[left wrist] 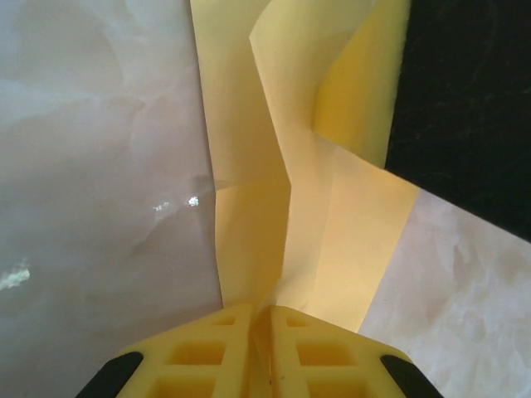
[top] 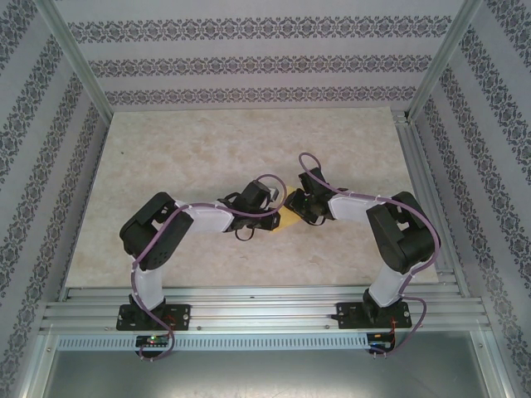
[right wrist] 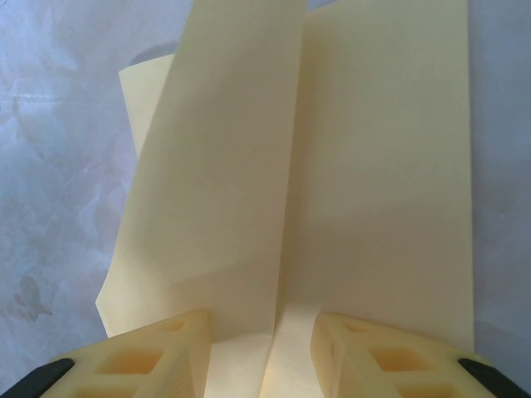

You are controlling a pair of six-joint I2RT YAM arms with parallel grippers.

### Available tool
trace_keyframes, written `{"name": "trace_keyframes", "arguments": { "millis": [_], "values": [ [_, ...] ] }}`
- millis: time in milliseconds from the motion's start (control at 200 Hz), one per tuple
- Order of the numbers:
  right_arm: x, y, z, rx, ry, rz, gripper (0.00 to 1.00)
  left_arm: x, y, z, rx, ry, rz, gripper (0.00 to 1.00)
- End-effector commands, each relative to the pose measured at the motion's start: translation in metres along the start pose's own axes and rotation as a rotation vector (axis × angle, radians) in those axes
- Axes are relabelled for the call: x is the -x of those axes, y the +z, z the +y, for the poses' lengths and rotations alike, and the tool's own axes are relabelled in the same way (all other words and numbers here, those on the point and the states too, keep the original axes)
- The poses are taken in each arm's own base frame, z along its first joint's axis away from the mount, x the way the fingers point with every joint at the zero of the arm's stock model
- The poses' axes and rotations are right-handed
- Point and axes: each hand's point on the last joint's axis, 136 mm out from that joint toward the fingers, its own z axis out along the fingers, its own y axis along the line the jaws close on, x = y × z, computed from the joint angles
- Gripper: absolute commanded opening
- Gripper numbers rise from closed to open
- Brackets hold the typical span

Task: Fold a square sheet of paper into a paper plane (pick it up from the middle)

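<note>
The yellow sheet of paper [top: 288, 220] lies on the table between both grippers, folded lengthwise into a narrow paper plane shape with a raised centre crease [left wrist: 332, 215]. My left gripper [left wrist: 260, 308] has its yellow fingers [left wrist: 199, 352] pinched together on that centre fold at one end. In the top view it [top: 267, 209] comes in from the left. My right gripper [right wrist: 261, 319] stands over the other end of the paper [right wrist: 373, 182]. Its fingers [right wrist: 158, 348] are apart, with an upright fold between them and a gap on each side. From above it [top: 292, 207] faces the left one.
The marbled tabletop [top: 207, 149] stretches away behind and to both sides of the arms. Aluminium rails [top: 265, 303] run along the near edge and up the right side [top: 419, 182]. Patterned walls close in the back and sides. A black arm part [left wrist: 465, 99] sits beyond the paper.
</note>
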Motion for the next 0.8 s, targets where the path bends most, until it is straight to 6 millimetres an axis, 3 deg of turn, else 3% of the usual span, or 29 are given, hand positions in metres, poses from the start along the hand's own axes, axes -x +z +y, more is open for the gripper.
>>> {"name": "trace_keyframes", "arguments": {
  "millis": [0, 140, 390, 794],
  "values": [
    [-0.034, 0.012, -0.089, -0.306, 0.031, 0.079, 0.41, -0.007, 0.003, -0.005, -0.028, -0.011, 0.052, 0.14],
    [-0.034, 0.012, -0.088, -0.292, 0.029, 0.074, 0.41, -0.003, -0.001, -0.006, -0.033, -0.024, 0.043, 0.14],
    [-0.02, -0.003, -0.055, -0.126, -0.048, 0.001, 0.49, -0.013, 0.004, 0.003, -0.008, -0.047, 0.093, 0.11],
    [-0.01, -0.03, -0.003, 0.083, -0.19, -0.044, 0.5, -0.026, 0.01, 0.004, -0.015, -0.026, 0.167, 0.1]
  ]
}}
